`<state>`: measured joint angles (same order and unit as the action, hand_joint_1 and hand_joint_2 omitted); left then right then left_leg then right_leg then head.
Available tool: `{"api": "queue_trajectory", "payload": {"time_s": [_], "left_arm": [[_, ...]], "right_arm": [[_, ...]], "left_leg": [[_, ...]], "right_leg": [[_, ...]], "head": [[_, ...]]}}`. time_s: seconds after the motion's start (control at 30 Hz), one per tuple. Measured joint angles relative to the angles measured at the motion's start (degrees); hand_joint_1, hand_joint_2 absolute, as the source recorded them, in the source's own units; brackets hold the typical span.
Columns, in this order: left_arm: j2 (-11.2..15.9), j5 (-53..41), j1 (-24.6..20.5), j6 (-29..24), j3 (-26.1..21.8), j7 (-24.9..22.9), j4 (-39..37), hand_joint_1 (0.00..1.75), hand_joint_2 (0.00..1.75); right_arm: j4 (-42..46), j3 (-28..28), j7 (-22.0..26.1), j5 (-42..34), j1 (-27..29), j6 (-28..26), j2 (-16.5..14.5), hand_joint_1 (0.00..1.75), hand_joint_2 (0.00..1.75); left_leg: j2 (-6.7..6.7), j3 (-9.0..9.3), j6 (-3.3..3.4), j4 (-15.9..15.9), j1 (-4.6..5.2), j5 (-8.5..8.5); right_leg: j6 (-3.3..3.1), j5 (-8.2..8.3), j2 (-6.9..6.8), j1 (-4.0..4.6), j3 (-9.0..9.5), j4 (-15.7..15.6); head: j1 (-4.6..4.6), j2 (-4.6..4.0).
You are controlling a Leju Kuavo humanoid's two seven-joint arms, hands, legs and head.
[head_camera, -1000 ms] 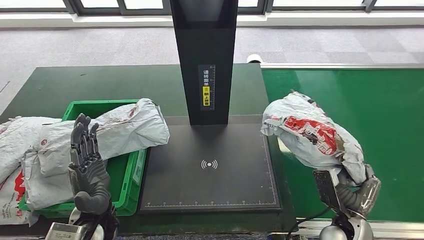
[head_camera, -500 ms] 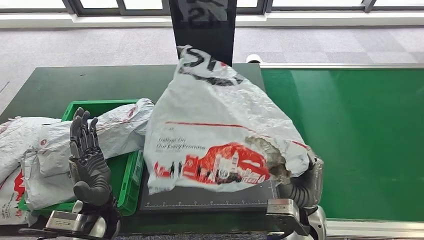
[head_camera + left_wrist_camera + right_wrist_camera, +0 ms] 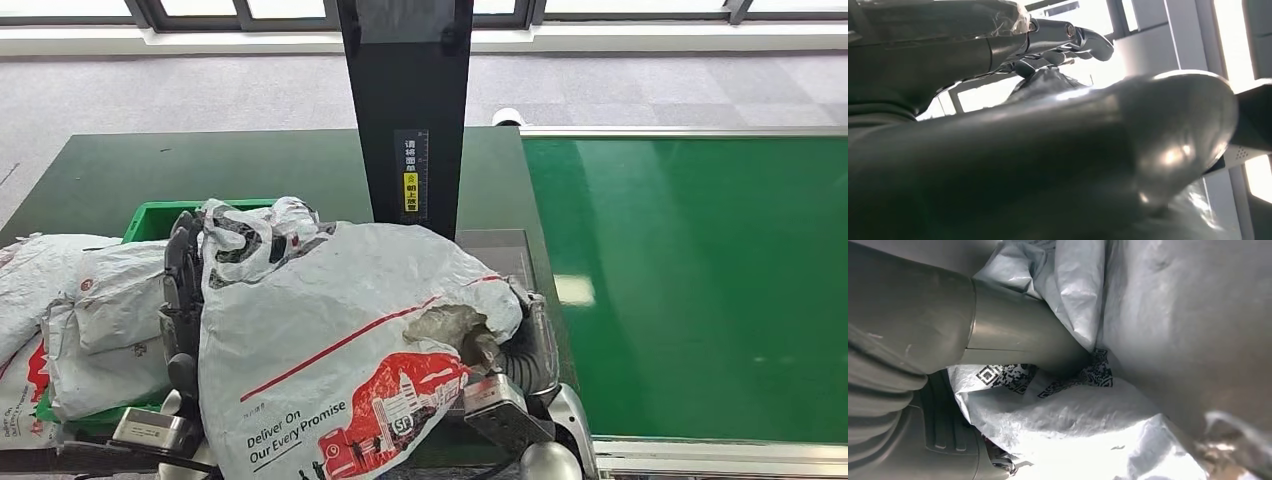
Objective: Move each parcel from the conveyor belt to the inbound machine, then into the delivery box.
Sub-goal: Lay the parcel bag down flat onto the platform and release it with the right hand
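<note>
A large white parcel (image 3: 330,330) with red print and a torn patch hangs low over the inbound machine's black plate (image 3: 497,252), and its left end reaches the green delivery box (image 3: 150,215). My right hand (image 3: 522,350) grips the parcel at its right end. In the right wrist view the thumb (image 3: 1013,335) presses into the crumpled parcel (image 3: 1158,315) beside printed QR codes. My left hand (image 3: 183,290) stands upright with fingers straight, and the parcel's left edge lies against it. Its fingers (image 3: 1083,37) are stretched out in the left wrist view.
The machine's black scanner post (image 3: 405,110) rises just behind the parcel. Other white parcels (image 3: 100,310) fill the box and spill over its left side. The green conveyor belt (image 3: 700,280) runs along the right, with a metal rail at its near edge.
My right hand has swung the parcel left and down, from upright over the plate to lying against my left hand and the box. The left hand has hardly moved.
</note>
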<state>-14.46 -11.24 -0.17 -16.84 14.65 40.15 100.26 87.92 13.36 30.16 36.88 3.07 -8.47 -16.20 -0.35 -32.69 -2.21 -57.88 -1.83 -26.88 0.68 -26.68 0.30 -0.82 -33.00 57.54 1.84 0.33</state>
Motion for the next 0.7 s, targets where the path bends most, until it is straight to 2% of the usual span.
{"api": "queue_trajectory", "payload": {"time_s": [0.13, 0.23, 0.5, 0.7], "left_arm": [[-0.6, 0.0, -0.9, 0.6, 0.5, 0.0, -1.3, 0.0, 0.0], [-0.9, 0.0, -1.1, 0.7, 0.6, 0.0, -1.9, 0.0, 0.0], [-1.2, -1.0, -0.8, 0.8, 0.6, 0.0, -2.1, 0.0, 0.0], [-1.5, -1.7, -0.4, 1.8, 0.6, 0.0, -2.0, 0.0, 0.0]], "right_arm": [[-4.4, 0.0, -6.3, 1.0, -0.3, 3.5, 0.0, 1.75, 1.75], [-7.4, 0.0, -8.6, 2.6, -0.7, 3.7, 0.0, 1.75, 1.75], [-12.7, -1.3, -22.9, 18.0, -2.1, -4.6, 0.6, 1.75, 1.75], [-13.7, -3.8, -27.7, 25.2, -2.1, -6.6, 1.2, 1.75, 1.75]], "left_leg": [[0.01, -0.01, 0.0, 0.0, 0.0, 0.0], [0.0, -0.01, 0.0, 0.0, 0.01, 0.0], [0.0, -0.02, 0.0, 0.0, 0.01, -0.01], [0.0, -0.02, 0.0, 0.0, 0.01, -0.01]], "right_leg": [[0.0, 0.0, 0.01, -0.01, -0.02, 0.0], [0.0, 0.0, 0.01, -0.01, -0.02, 0.0], [0.0, 0.0, 0.01, -0.01, -0.03, 0.0], [0.0, 0.0, 0.01, -0.01, -0.03, 0.0]], "head": [[0.0, 0.01], [0.0, 0.0], [0.0, 0.0], [0.0, 0.0]]}}
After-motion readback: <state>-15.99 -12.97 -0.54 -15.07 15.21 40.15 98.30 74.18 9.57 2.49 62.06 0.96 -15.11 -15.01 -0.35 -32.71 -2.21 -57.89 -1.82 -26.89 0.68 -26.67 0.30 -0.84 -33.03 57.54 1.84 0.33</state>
